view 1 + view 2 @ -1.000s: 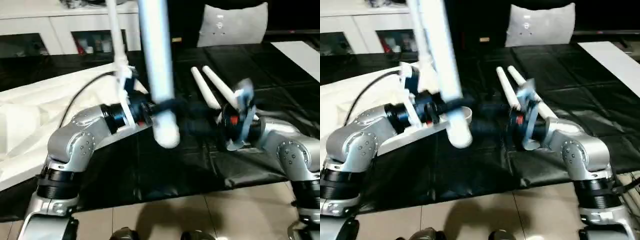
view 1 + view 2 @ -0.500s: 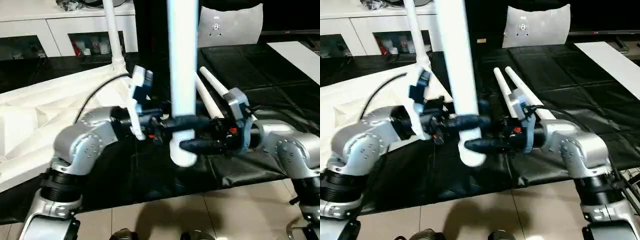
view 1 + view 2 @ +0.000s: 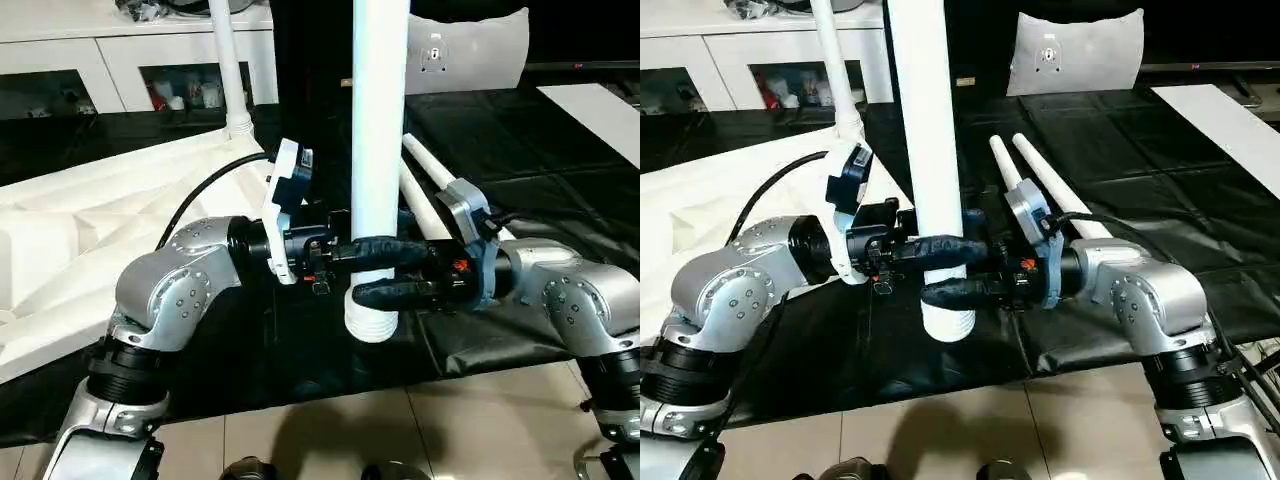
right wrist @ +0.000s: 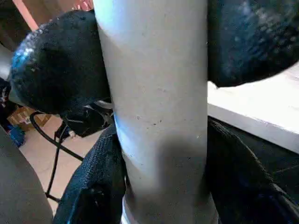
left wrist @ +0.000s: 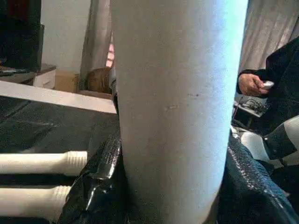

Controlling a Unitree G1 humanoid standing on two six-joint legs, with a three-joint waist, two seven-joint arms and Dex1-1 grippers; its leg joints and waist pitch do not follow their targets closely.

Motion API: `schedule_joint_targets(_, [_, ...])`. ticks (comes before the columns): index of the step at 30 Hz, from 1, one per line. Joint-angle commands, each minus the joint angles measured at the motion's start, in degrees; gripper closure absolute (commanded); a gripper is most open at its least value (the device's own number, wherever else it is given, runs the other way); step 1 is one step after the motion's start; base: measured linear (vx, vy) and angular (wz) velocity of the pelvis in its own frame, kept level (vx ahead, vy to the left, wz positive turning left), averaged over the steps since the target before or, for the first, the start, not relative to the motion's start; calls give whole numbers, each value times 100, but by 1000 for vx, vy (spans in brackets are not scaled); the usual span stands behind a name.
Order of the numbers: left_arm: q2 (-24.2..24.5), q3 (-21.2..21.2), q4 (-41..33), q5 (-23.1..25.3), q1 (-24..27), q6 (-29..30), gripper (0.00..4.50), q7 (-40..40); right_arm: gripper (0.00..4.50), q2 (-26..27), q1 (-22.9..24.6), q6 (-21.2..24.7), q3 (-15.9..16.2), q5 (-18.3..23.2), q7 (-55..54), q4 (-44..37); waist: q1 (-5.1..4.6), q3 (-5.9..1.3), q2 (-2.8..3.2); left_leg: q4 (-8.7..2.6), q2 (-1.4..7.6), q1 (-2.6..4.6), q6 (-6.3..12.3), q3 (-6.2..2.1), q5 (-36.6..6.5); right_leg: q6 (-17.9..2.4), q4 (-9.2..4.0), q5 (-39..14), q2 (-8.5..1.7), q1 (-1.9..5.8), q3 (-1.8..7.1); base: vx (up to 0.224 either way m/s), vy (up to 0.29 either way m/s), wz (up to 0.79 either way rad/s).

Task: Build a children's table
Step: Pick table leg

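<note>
Holding a white table leg (image 3: 380, 130) upright in front of us, we have both grippers on its lower part. Our left gripper (image 3: 372, 250) reaches in from the left with its black fingers clamped around the leg just above the ribbed end. Our right gripper (image 3: 385, 293) comes in from the right directly beneath it, its fingers wrapped around the same leg, so the two grippers sit stacked one over the other and nearly touching. The leg's ribbed lower end (image 3: 948, 322) hangs free below the right gripper, above the black mat (image 3: 560, 150) that covers the table in front of us.

In the left wrist view the leg (image 5: 177, 107) stands between our black fingers (image 5: 100, 163), pressed close on both sides. In the right wrist view the leg (image 4: 154, 102) is likewise squeezed between our own fingers, with the other gripper's rounded black fingers (image 4: 56, 70) clasped just above.

Our table top (image 3: 90, 240) lies upside down on the mat to our left, its ribbed underside facing up. One leg (image 3: 228, 60) already stands upright in its far corner socket. Two more legs (image 3: 1035, 180) lie side by side on the mat behind our right arm, with a gap between them. A person's hand (image 5: 250, 83) holding a small pale object shows at the edge of the left wrist view.
</note>
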Motion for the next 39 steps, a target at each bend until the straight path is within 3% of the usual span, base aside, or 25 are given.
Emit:
schedule_joint_targets(1, [4,-61,-101,100,-108,-73,254,-5,245,32,-30,95,120,13,18,-127,-3,-436,-50,-405,314,135,181,-133,-1053,-867,-485,-2226,-438,275,266,0,0,0])
schedule_joint_targets(8, [62,-66,-69,137,-92,28,254,76,252,55,-6,52,121,-29,-28,-106,0,-436,-52,-401,310,136,190,-127,-1043,-902,-478,-2186,-441,278,268,0,0,0])
schedule_joint_targets(10, [104,-64,-91,68,-78,115,198,22,253,58,3,40,119,-47,-35,-101,0,-437,-51,-400,310,139,187,-128,-1040,-894,-480,-2208,-441,276,268,0,0,0])
schedule_joint_targets(12, [94,23,-106,-56,-65,225,184,62,253,70,18,8,111,-85,-57,-81,-1,-429,-31,-404,311,144,167,-130,-1082,-904,-480,-2230,-436,267,264,0,0,0])
schedule_joint_targets(21, [175,86,-66,-57,0,234,184,23,254,158,52,-125,70,-177,-190,-1,-2,-436,-39,-409,315,138,168,-130,-1059,-939,-467,-2097,-441,279,270,0,0,0])
schedule_joint_targets(25, [190,131,-45,36,86,90,184,96,255,327,85,-462,-20,-414,-494,97,-9,-431,-19,-418,319,143,125,-138,-1127,-926,-472,-2154,-438,265,265,0,0,0])
schedule_joint_targets(31, [347,-321,39,1207,385,-1141,184,225,256,605,384,-1261,106,-994,-1014,121,-25,-439,-16,-441,337,136,58,-152,-1209,-815,-486,-2159,-452,258,280,0,0,0])
schedule_joint_targets(39, [110,-268,226,1254,994,-1447,108,382,257,985,900,-1984,295,-1479,-1473,288,-39,-450,-7,-452,334,145,44,-142,-1372,-889,-485,-2151,-458,257,284,0,0,0])
